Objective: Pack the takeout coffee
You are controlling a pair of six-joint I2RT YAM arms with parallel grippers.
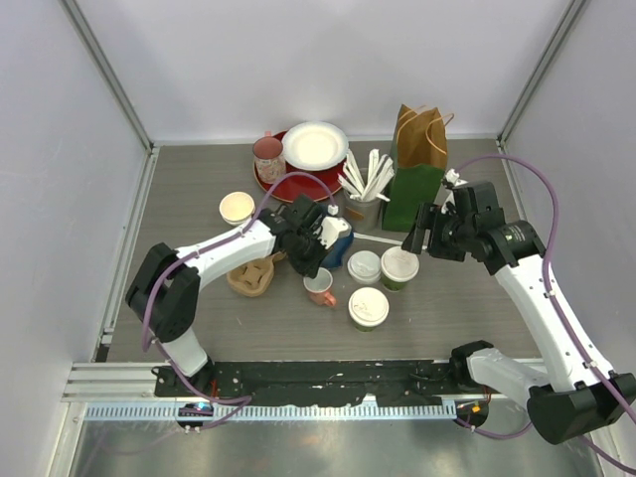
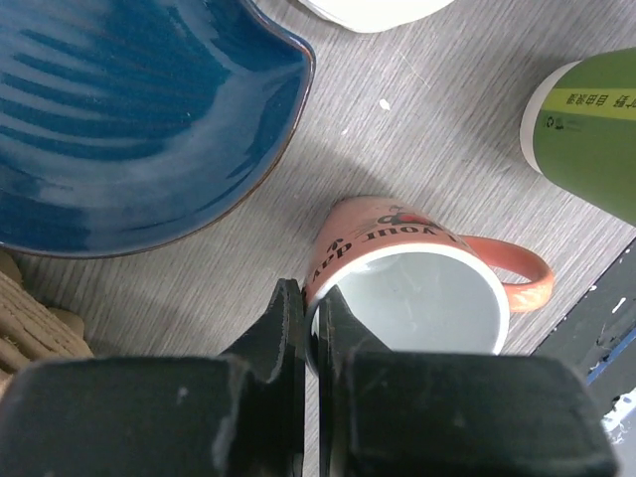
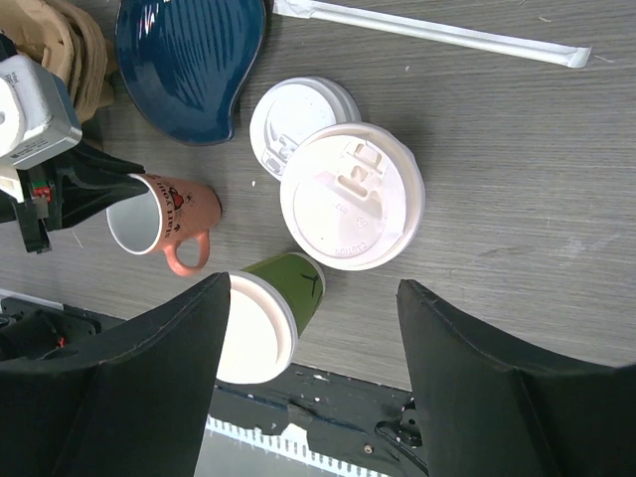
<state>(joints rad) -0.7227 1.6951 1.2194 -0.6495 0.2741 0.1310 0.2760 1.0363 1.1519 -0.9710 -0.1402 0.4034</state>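
The left pincer is black. The mug at its tips is salmon-pink outside with black lettering, white inside, and has a pink handle. Just beyond the pincer, the dish is glossy deep blue with darker ribbed streaks and a brown rim. To the pincer's right, a cup is dark green with a yellow-green printed band and a pale rim. The table is grey with fine wood grain. Below the black right pincer, the lids are plain white, and so is the straw.
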